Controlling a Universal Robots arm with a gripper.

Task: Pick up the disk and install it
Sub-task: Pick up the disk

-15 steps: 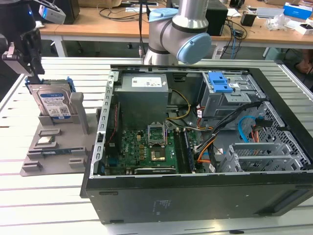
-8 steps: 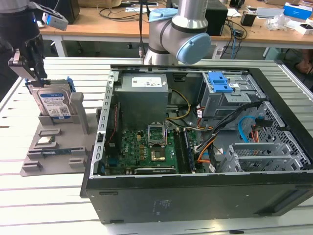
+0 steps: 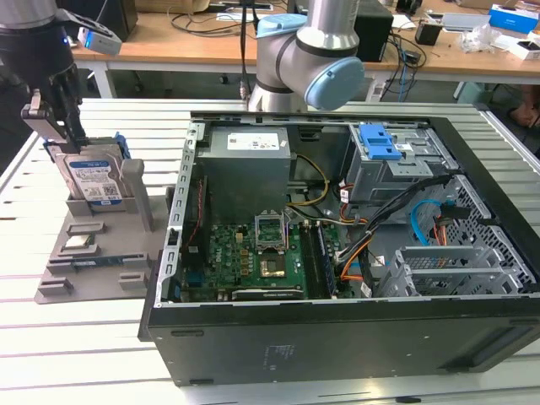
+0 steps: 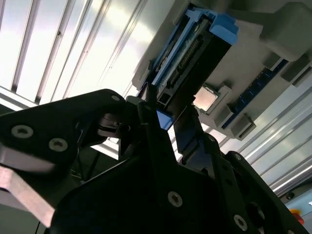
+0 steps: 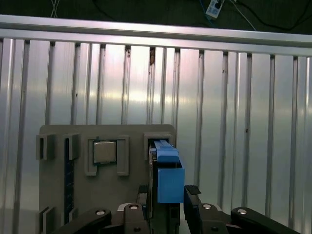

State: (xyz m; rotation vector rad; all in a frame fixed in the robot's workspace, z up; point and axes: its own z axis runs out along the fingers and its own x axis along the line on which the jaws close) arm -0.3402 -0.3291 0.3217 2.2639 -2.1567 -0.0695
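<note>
Disk (image 3: 91,181) stands on edge in a slot of the grey fixture tray (image 3: 110,253), at the exterior view's left, well apart from the open computer case (image 3: 337,337). The pick-up step is in hand; nothing is installed yet, and the disk sits fully in its slot. The gripper (image 3: 66,139) is at the disk's upper edge. In both wrist views the jaws are part open around the blue carrier frame (image 5: 169,180), with a finger (image 5: 191,192) on each side, so I judge it not to be grasping the disk. Freeing it would call for a straight pull along the slot, without tilt, since the tray walls flank it closely.
</note>
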